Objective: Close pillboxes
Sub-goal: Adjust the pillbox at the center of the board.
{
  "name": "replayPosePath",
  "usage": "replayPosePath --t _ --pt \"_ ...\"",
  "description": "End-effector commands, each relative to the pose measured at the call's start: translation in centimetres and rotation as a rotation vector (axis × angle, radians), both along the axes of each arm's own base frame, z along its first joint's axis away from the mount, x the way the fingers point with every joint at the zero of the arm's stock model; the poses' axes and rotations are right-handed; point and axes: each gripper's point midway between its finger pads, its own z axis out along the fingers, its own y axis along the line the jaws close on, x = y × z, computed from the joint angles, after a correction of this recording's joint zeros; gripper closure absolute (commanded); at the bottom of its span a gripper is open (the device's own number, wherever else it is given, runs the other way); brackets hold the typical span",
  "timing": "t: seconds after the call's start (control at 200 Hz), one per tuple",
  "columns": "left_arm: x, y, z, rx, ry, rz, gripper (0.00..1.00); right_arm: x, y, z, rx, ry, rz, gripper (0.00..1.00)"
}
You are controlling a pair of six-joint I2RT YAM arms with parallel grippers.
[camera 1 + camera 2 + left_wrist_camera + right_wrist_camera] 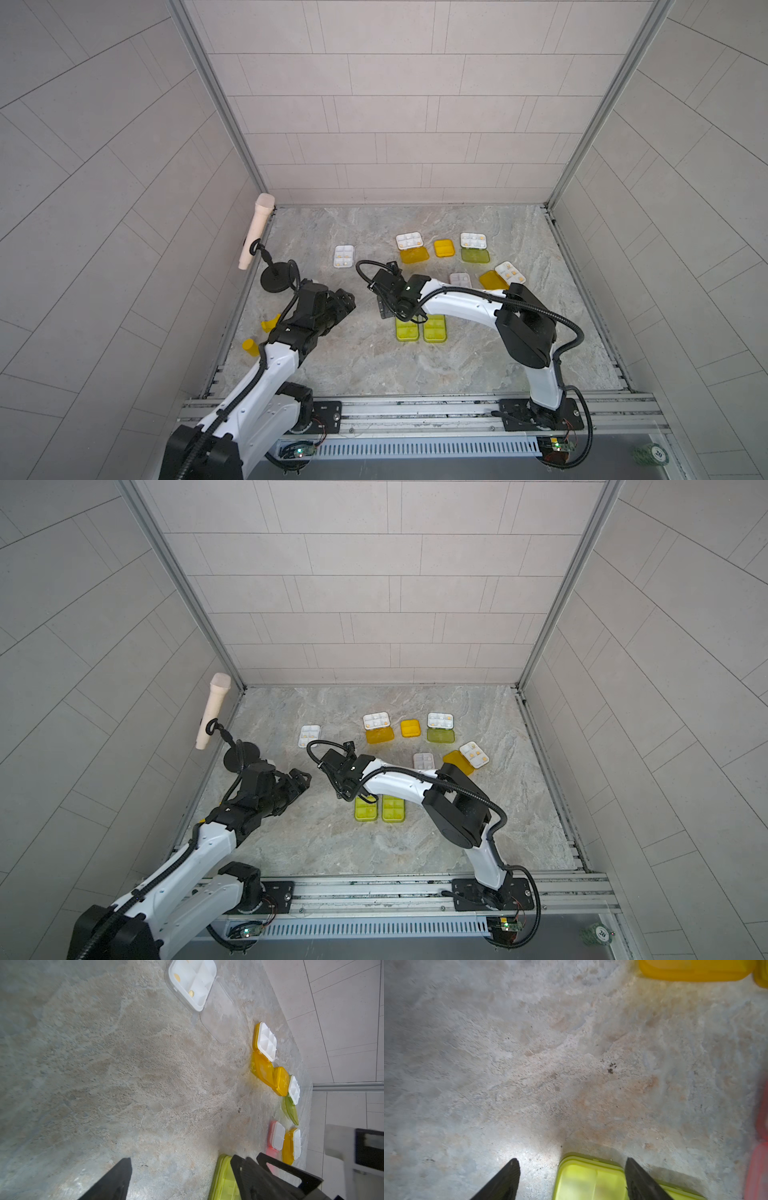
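Observation:
Several pillboxes lie on the stone table. Two yellow-green ones [434, 328] are shut side by side, and a small orange one [444, 248] is shut at the back. Lying open are a clear-lidded tray [344, 255], an orange-lidded tray [409, 240], a green-lidded tray [473, 240] and an orange-lidded tray [510, 272]. A pink box [460, 279] sits by my right arm. My right gripper [401, 318] [571, 1159] hovers open over the left yellow-green box [589, 1180]. My left gripper [347, 299] [180, 1158] is open and empty, to the left of that box [223, 1180].
A microphone [256, 237] on a black stand rises at the table's left edge. A small yellow cylinder [250, 347] and a yellow scrap [270, 323] lie on the table near its left edge. Tiled walls close in three sides.

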Motion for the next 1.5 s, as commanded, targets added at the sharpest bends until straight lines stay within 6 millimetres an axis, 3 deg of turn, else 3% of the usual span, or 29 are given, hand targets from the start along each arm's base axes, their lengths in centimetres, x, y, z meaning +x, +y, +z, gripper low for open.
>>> replayPosePath --t 0.0,0.565,0.851,1.151,1.316,1.491 --pt "0.5 1.1 1.7 0.042 -0.034 0.040 0.12 -0.2 -1.1 -0.7 -0.087 0.004 0.022 0.19" --pt "1.2 1.0 2.3 0.048 -0.021 0.040 0.13 -1.3 -2.3 -2.7 -0.125 0.037 0.049 0.19" --pt "1.4 0.9 2.5 0.048 -0.016 0.039 0.13 -1.4 -2.8 -2.6 -0.132 0.035 0.055 0.18" --pt "2.8 0.8 2.5 0.085 0.003 0.024 0.12 -1.5 -2.2 -0.3 -0.077 0.015 0.088 0.17" --pt "4.5 0.8 3.1 0.157 0.028 -0.001 0.12 -1.6 -2.8 1.7 -0.071 -0.014 0.104 0.14" --pt "7.2 2.4 3.7 0.331 0.101 0.003 0.13 -1.9 -3.8 3.2 -0.053 -0.034 0.116 0.09"
